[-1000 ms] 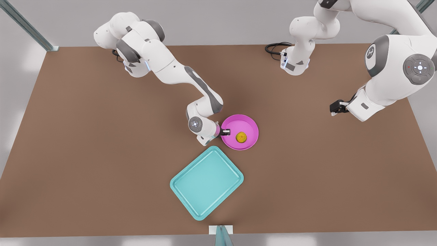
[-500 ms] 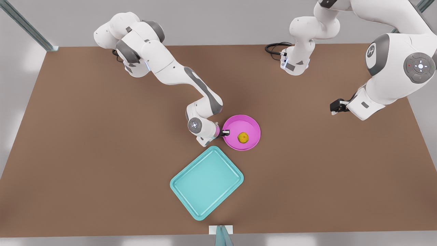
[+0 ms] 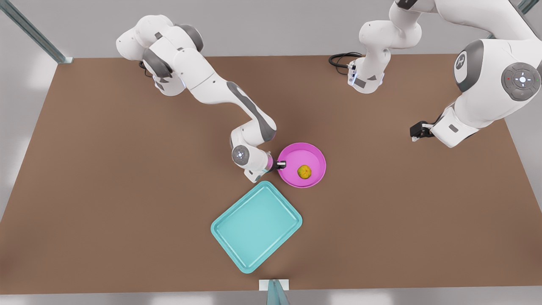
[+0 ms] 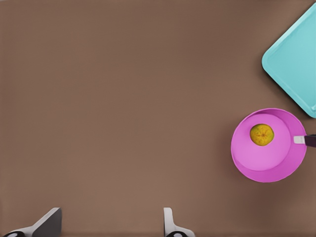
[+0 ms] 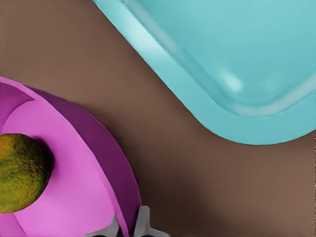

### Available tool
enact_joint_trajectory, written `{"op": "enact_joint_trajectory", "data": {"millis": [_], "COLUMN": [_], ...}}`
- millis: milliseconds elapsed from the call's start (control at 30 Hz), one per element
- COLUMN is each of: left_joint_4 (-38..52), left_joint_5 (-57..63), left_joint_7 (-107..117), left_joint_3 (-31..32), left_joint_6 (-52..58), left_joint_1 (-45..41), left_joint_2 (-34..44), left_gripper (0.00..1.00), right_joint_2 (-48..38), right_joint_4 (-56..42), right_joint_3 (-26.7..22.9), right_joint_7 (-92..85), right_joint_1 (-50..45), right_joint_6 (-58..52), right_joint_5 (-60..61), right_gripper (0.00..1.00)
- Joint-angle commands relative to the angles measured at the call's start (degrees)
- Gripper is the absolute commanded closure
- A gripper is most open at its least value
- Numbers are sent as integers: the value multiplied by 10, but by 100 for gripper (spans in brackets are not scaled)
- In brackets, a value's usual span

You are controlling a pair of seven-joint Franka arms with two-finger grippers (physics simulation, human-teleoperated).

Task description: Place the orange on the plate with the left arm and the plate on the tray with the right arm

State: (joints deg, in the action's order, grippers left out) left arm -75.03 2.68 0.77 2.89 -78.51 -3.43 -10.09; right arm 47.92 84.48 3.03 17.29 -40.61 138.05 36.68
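Note:
The orange (image 3: 304, 171) lies inside the pink plate (image 3: 311, 156) at mid-table. My right gripper (image 3: 280, 163) is shut on the plate's rim, on the side toward the front view's left. In the right wrist view its fingers (image 5: 143, 223) pinch the plate (image 5: 74, 187) wall, with the orange (image 5: 19, 173) just beyond. The teal tray (image 3: 256, 224) lies close by, nearer the front edge, and the tray (image 5: 222, 49) corner is a short gap from the plate. My left gripper (image 3: 417, 130) hovers open, far off at the front view's right, its fingers (image 4: 170, 224) spread over bare table.
A black cable (image 3: 341, 59) coils by an arm base at the back edge. The left wrist view looks down on the plate (image 4: 266, 163), the orange (image 4: 261, 134) and a tray (image 4: 296, 59) corner. Brown tabletop spreads wide on both sides.
The plate, with the orange in it, has shifted slightly toward the front view's right in the right gripper's hold. The left arm has drawn back a little.

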Motion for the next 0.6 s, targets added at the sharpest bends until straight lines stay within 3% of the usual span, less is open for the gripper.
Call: {"op": "enact_joint_trajectory", "data": {"millis": [0,567], "left_joint_4": [1,0], "left_joint_5": [1,1], "left_joint_7": [-2,-2], "left_joint_3": [0,-1], "left_joint_6": [0,0], "left_joint_1": [0,0], "left_joint_2": [1,0], "left_gripper": [0,0], "right_joint_2": [-7,-29], "right_joint_4": [-1,-26], "right_joint_3": [0,12], "right_joint_7": [5,-7], "right_joint_1": [5,116], "right_joint_6": [-3,-5], "right_joint_5": [-4,1], "right_gripper": [79,79]}}
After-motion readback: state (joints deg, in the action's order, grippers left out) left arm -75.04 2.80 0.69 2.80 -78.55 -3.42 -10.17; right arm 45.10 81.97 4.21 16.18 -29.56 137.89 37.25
